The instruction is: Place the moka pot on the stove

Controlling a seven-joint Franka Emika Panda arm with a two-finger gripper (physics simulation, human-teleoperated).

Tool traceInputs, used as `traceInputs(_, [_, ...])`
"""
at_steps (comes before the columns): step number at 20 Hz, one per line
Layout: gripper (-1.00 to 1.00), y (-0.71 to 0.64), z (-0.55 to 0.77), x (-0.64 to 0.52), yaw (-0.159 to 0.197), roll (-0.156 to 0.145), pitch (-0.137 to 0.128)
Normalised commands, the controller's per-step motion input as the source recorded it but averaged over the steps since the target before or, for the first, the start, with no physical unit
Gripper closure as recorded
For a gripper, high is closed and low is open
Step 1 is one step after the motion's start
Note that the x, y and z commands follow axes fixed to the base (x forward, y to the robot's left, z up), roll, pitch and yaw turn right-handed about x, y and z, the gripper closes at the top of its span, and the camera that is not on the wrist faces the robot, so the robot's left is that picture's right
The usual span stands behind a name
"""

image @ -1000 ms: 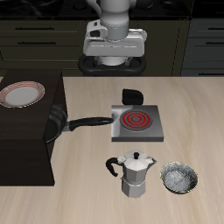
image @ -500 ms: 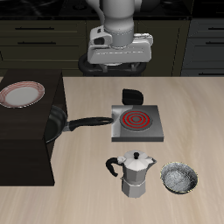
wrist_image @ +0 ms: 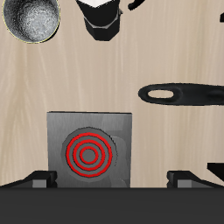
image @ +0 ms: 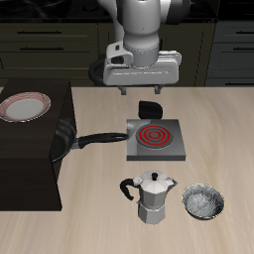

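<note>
- Dark cabinets back a pale wooden table in the exterior view.
- Centre frame, the stove lies flat, the frying pan beside it.
- Lower centre, the moka pot stands upright, apart from the stove, with the speckled bowl just beside it.
- Upper centre, the gripper hangs high; I cannot tell its jaw state.
- Wrist view: moka pot, bowl, stove and pan handle show; the jaws' spacing is unclear.
</note>
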Motion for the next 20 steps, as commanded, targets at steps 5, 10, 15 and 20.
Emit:
traceInputs(5, [-1.00, 0.05, 0.13, 0.29, -0.030, -0.016, -0.014])
traceInputs(10, [-1.00, 0.09, 0.00, 0.33, 0.040, 0.032, 0.019])
traceInputs(15, [-1.00, -0.02, 0.08, 0.42, 0.032, -0.038, -0.051])
traceInputs(20, [-1.00, 0.06, 0.02, 0.35, 0.021, 0.013, -0.002])
